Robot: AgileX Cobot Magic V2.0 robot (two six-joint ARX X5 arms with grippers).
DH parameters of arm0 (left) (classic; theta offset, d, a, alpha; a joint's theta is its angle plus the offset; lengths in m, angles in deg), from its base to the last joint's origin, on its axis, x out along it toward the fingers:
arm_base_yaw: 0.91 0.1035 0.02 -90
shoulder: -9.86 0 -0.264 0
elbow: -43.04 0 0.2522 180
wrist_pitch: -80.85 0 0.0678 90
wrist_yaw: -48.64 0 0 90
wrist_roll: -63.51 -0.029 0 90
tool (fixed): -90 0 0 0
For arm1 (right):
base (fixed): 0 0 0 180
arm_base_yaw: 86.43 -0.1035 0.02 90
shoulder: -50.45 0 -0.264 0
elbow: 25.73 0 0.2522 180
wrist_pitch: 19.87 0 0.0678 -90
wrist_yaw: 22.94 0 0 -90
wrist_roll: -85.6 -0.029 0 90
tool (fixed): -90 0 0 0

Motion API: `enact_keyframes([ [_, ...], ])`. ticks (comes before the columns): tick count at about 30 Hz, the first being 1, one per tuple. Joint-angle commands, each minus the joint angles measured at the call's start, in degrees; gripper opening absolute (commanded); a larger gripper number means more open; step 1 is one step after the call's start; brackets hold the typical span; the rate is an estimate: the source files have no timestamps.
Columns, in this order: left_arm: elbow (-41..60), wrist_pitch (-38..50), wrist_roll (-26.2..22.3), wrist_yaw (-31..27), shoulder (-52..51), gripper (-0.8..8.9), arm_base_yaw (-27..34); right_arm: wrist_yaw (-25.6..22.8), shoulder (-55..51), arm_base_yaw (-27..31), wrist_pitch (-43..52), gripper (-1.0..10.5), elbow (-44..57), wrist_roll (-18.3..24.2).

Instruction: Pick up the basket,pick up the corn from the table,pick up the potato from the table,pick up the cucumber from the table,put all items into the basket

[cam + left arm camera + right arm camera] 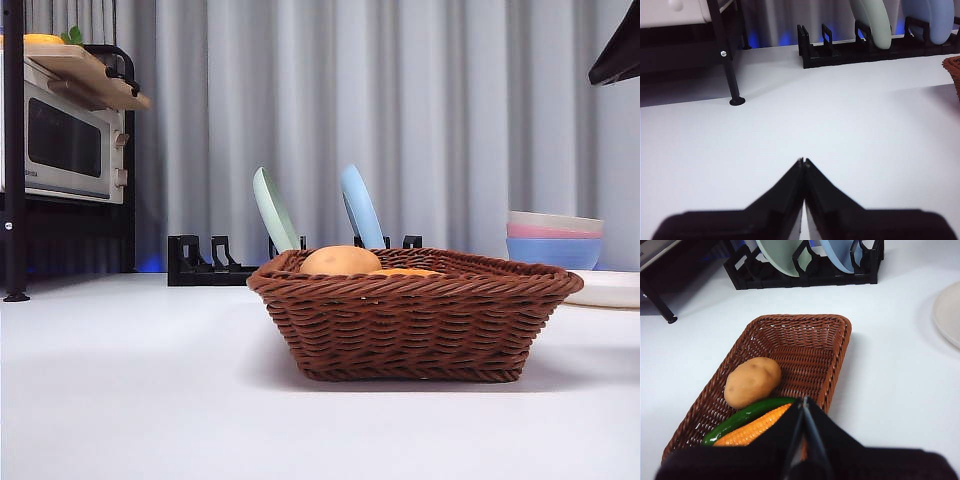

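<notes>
The brown wicker basket (410,315) stands on the white table (130,390). Inside it lie the tan potato (752,381), the dark green cucumber (742,418) and the orange-yellow corn (753,429), side by side at one end. In the front view the potato (340,261) and a sliver of corn (405,271) show over the rim. My right gripper (804,401) hovers shut and empty high above the table, to the right of the basket. My left gripper (803,162) is shut over bare table, with only the basket's corner (953,67) in its view.
A black dish rack (215,262) holds a green plate (274,211) and a blue plate (361,208) behind the basket. Stacked bowls (555,239) and a white plate (610,288) sit at the right. A microwave (62,140) on a black stand is at the far left.
</notes>
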Motion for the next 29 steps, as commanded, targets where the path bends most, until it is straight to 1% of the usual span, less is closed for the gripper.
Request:
enact_keyframes([
  [1, 0.94, 0.24, 0.37, -0.11, -0.20, -0.03, 0.17, -0.15, -0.04, -0.02, 0.48, 0.0, 0.42, -0.31],
  [3, 0.94, 0.24, 0.37, -0.11, -0.20, -0.03, 0.17, -0.15, -0.04, -0.02, 0.48, 0.0, 0.42, -0.04],
  [5, 0.94, 0.24, 0.37, -0.11, -0.20, -0.03, 0.17, -0.37, -0.33, -0.02, 0.50, 0.0, 0.57, 5.01],
  [8, 0.94, 0.26, 0.37, -0.09, -0.20, -0.03, 0.17, -1.86, -3.32, 1.57, 0.55, 0.0, 1.55, 10.19],
  [9, 0.94, 0.26, 0.37, -0.13, -0.20, -0.03, 0.17, -1.51, -4.46, 2.60, 0.79, 0.0, 2.14, 12.28],
  [10, 0.94, 0.24, 0.37, -0.13, -0.20, -0.03, 0.17, -0.81, -5.88, 3.72, 1.22, 0.0, 2.97, 13.51],
  [13, 0.94, 0.26, 0.37, -0.09, -0.20, -0.03, 0.17, 2.03, -11.54, 7.48, 2.64, 0.0, 6.99, 13.77],
  [15, 0.94, 0.26, 0.37, -0.11, -0.20, -0.03, 0.17, 3.04, -15.93, 10.38, 2.67, 0.0, 10.16, 13.68],
  [20, 0.94, 0.26, 0.37, -0.11, -0.20, -0.03, 0.17, 3.30, -25.83, 17.14, 3.76, 0.0, 19.10, 13.75],
  [24, 0.94, 0.26, 0.37, -0.11, -0.20, -0.03, 0.17, 3.34, -31.93, 19.54, 7.45, 0.0, 26.16, 13.49],
  [29, 0.94, 0.24, 0.37, -0.11, -0.20, -0.03, 0.17, 3.30, -36.44, 19.82, 8.68, 0.0, 31.67, 12.48],
])
